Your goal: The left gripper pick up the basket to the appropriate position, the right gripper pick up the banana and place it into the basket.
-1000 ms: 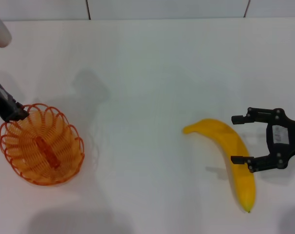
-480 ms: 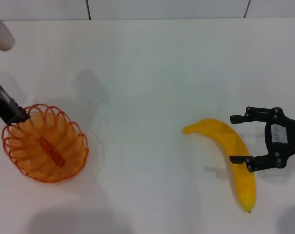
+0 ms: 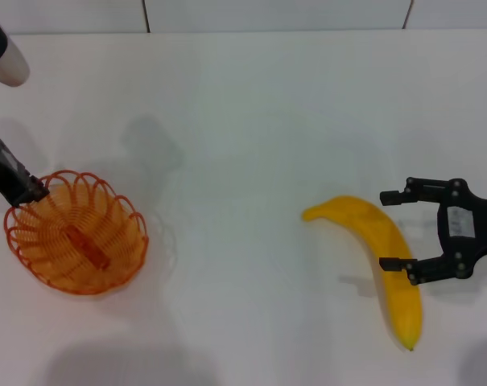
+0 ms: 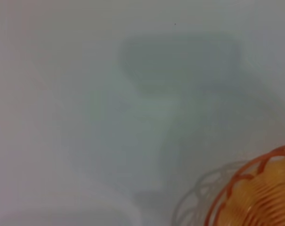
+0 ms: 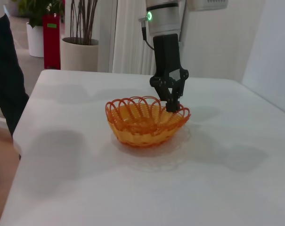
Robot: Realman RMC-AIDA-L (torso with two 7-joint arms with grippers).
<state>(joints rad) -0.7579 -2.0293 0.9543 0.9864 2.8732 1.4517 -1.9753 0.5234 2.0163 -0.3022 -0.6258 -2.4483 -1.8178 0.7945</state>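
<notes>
The orange wire basket (image 3: 135,239) is at the left of the white table. My left gripper (image 3: 30,191) is shut on its far-left rim. In the right wrist view the basket (image 5: 147,128) hangs from the left gripper (image 5: 173,107) just above its shadow. Part of the basket's rim (image 4: 255,186) shows in the left wrist view. The yellow banana (image 3: 364,221) lies at the right. My right gripper (image 3: 385,231) is open at the banana's middle, one finger above it, the other beyond it, nothing gripped.
The table's back edge (image 3: 275,30) runs along the top of the head view. The left arm's white link (image 3: 8,63) crosses the far-left corner. Beyond the table's left end stand a person (image 5: 5,70) and potted plants (image 5: 78,47).
The left gripper has carried the basket a little to the right and away from the front edge. The right gripper and the banana have stayed where they were.
</notes>
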